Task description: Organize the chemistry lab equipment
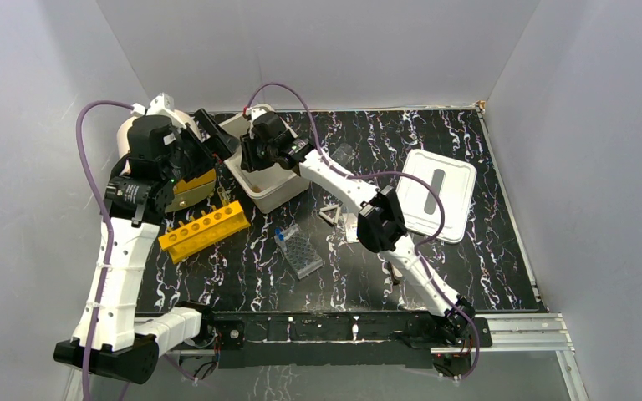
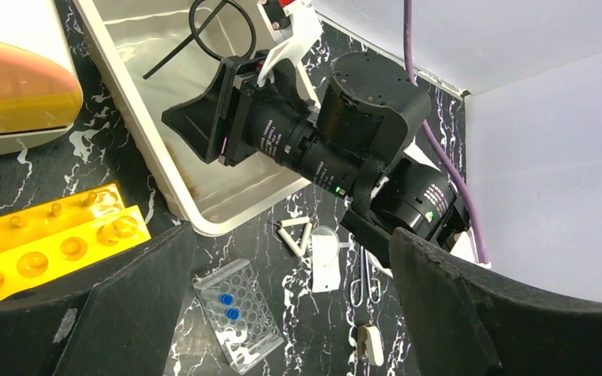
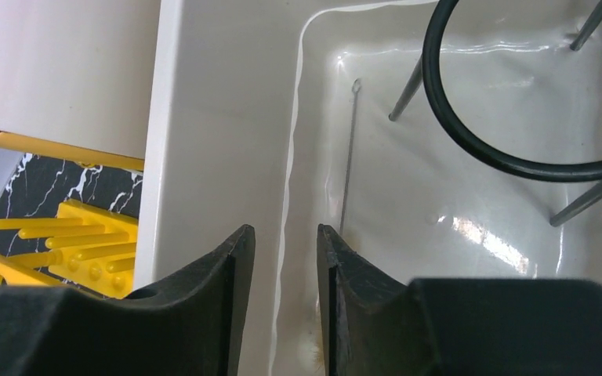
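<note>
My right gripper (image 1: 251,159) (image 3: 286,235) hangs inside the beige tub (image 1: 272,188), open by a narrow gap with nothing between its fingers. Just ahead of it a thin wire brush (image 3: 349,157) lies on the tub floor, beside the black wire stand (image 3: 470,149). My left gripper (image 1: 209,142) (image 2: 294,258) is wide open and empty, held above the table left of the tub. On the table lie the yellow tube rack (image 1: 205,230) (image 2: 47,251), the clear well tray (image 1: 301,251) (image 2: 239,313), the white triangle (image 1: 330,215) (image 2: 296,235) and a pale wooden clamp (image 2: 371,345).
The white lid with a grey slot (image 1: 437,194) lies at the right. A white and yellow object (image 1: 134,134) (image 2: 8,78) stands at the back left behind my left arm. A white card under a clear disc (image 2: 325,258) and bent wire pieces (image 2: 364,274) lie near the right arm.
</note>
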